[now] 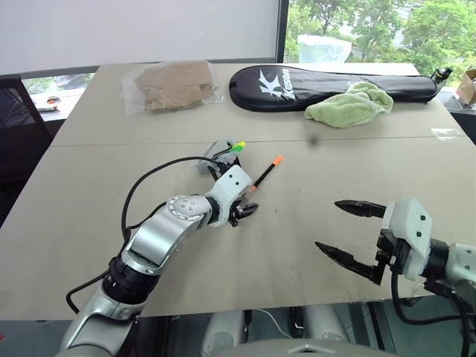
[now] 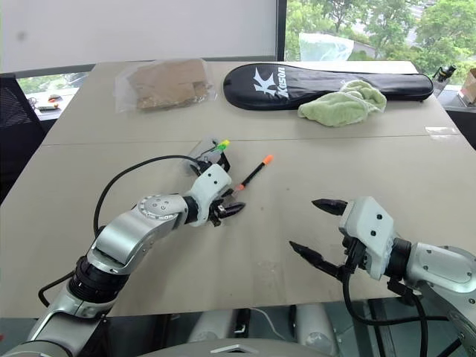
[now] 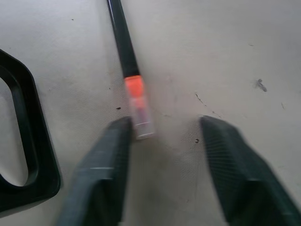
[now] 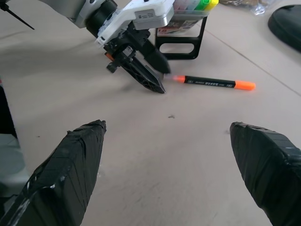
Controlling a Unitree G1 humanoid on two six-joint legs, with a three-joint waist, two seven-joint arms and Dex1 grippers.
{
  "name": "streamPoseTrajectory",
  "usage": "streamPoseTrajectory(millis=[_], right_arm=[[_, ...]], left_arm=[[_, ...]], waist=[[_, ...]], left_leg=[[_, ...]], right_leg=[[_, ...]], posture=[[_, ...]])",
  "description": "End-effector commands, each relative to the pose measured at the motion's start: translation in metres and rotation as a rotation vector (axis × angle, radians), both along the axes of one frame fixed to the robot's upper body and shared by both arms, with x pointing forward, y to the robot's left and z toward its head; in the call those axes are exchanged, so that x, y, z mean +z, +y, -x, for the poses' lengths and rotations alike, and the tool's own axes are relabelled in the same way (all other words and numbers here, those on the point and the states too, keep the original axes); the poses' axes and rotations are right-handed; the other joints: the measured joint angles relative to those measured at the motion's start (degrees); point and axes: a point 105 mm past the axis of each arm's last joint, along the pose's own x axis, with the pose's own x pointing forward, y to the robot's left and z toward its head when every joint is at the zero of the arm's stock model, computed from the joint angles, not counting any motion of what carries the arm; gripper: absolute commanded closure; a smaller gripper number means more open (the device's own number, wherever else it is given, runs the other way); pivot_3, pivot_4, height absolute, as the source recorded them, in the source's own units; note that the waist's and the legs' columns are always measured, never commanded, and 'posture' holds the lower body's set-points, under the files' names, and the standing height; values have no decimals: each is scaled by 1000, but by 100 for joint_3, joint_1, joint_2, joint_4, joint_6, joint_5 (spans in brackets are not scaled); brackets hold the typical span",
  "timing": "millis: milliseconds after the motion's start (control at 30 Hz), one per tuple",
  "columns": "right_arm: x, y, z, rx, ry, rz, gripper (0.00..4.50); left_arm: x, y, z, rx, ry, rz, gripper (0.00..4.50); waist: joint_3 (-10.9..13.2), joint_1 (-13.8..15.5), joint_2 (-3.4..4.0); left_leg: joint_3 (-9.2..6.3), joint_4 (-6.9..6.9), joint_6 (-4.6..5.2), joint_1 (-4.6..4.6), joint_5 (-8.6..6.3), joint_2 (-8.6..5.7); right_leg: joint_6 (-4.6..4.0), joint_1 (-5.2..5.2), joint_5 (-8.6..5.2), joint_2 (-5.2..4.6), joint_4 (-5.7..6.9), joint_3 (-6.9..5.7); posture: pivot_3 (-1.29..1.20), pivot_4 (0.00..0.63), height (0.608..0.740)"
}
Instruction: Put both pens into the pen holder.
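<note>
Left gripper (image 1: 248, 210) angled down with fingers partly apart; right gripper (image 1: 343, 231) held level, fingers spread wide

My worktop (image 1: 416, 171) is plain beige. The pen (image 4: 214, 83) is black with orange on both ends. My fingers (image 4: 66, 169) are black. The racket bag (image 1: 327, 85) is black with white letters, and the towel (image 1: 349, 105) is light green.

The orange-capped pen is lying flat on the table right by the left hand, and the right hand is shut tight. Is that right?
Not quite: the right hand is wide open, its two fingers spread far apart, as the left eye view shows. The orange-capped pen does lie flat on the table by the left hand.
</note>
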Motion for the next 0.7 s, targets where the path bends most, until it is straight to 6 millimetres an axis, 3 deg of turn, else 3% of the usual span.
streamPoseTrajectory(millis=[33,67,267,467,600,633,700], right_arm=[[6,1,0,-6,-50,-6,0],[5,0,0,-8,-47,-7,0],[-2,-1,-1,-22,-28,-26,0],[-6,3,4,-8,-13,-30,0],[-16,9,19,61,66,-12,0],[-19,9,23,76,79,9,0],[-24,10,27,90,86,45,0]], left_arm=[[4,5,-1,4,14,49,3994],[5,5,0,-3,14,53,4469],[12,17,23,-167,31,67,4469],[16,62,48,-319,23,-54,4469],[17,90,57,-369,49,-122,4469],[19,93,59,-380,62,-122,3678],[23,93,61,-408,63,-129,2846]], waist=[[0,0,0],[0,1,0],[0,-15,0],[1,-5,1],[-1,18,3],[0,21,4],[-1,21,2]], left_leg=[[0,0,0,0,0,0],[0,0,0,0,0,0],[3,-1,0,-1,0,3],[4,-1,-1,0,0,7],[7,-2,-1,-1,0,8],[7,-2,0,-1,-1,8],[7,-1,0,-3,-1,8]], right_leg=[[0,0,0,0,0,0],[0,0,0,0,0,0],[-6,-2,2,0,0,2],[-4,-3,0,-3,-1,-1],[-4,-4,-1,-12,-4,-3],[-3,-3,-1,-13,-4,-4],[-2,-3,-2,-15,-7,-6]], posture=[[0,150,740],[0,150,740],[0,150,740],[0,150,740],[0,150,740],[0,150,740],[0,150,740]])
